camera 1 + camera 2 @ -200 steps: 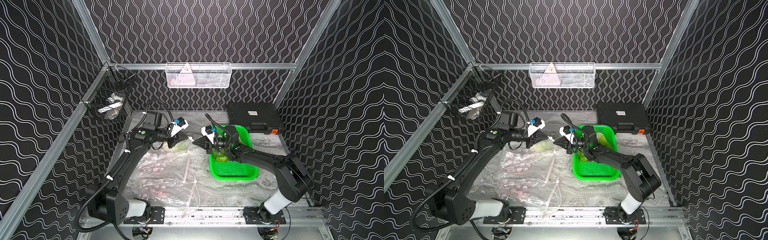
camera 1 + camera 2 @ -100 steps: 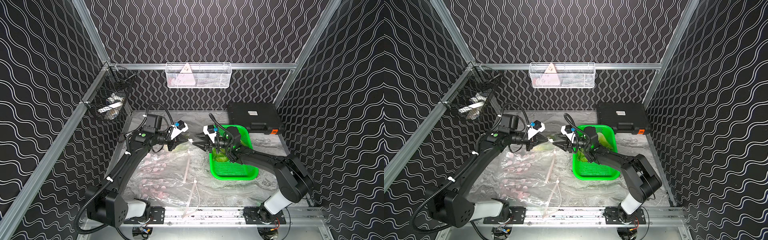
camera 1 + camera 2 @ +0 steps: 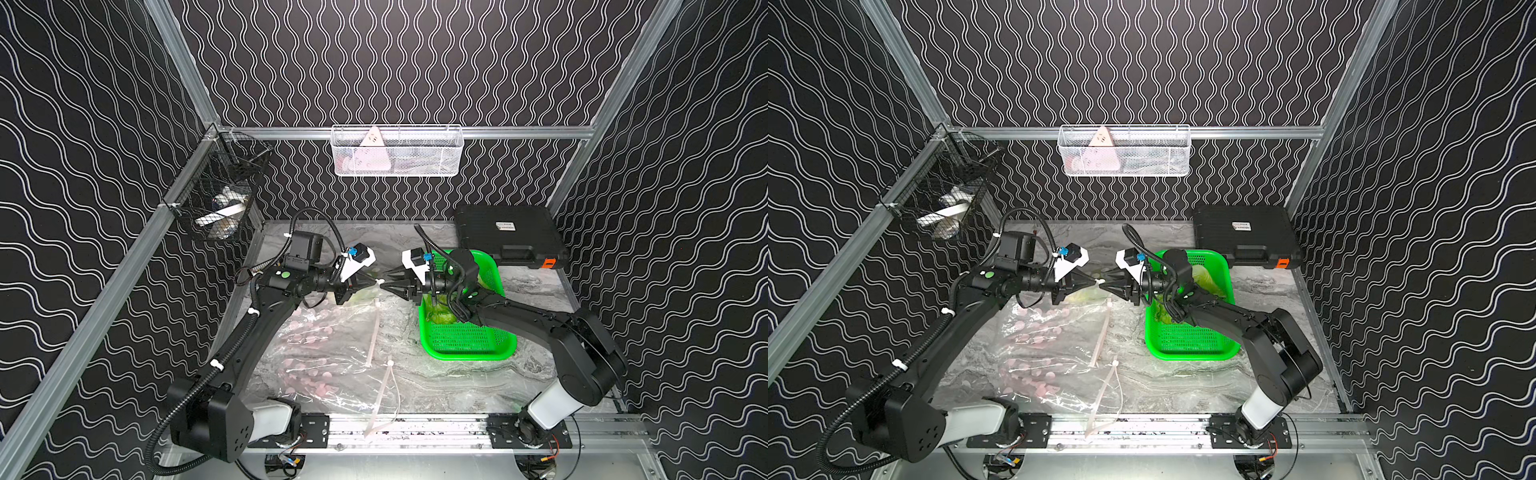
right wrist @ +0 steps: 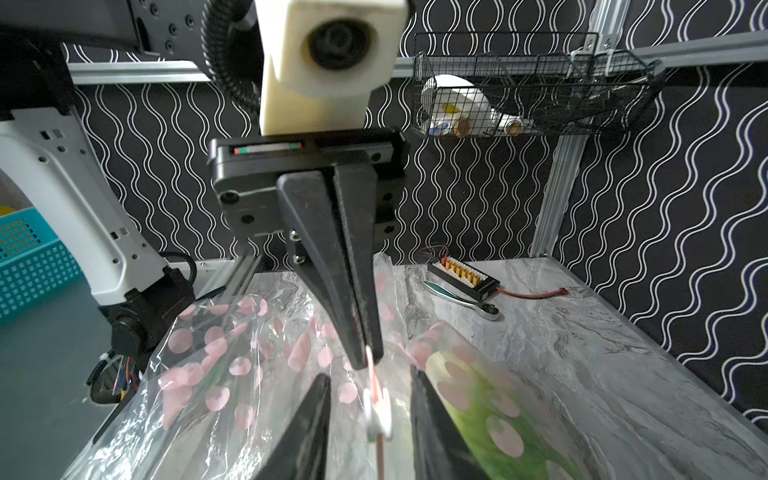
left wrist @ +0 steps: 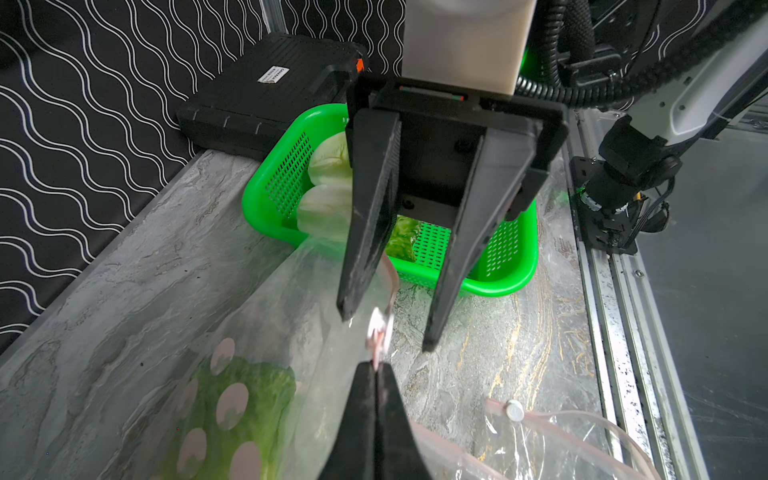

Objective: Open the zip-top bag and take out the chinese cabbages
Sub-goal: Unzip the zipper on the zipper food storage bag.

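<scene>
- Right claw (image 5: 386,332) has parted since a second ago; its jaws narrowly straddle the slider (image 5: 379,328) of the zip-top bag (image 3: 328,353).
- Left claw (image 4: 368,359) pinches the bag's edge, clamped tight.
- Chinese cabbages (image 5: 326,183): two in green basket (image 3: 465,355), right; one bagged, left.
- Grey marble bench (image 3: 457,386); black wave-patterned walls (image 3: 395,62).
</scene>
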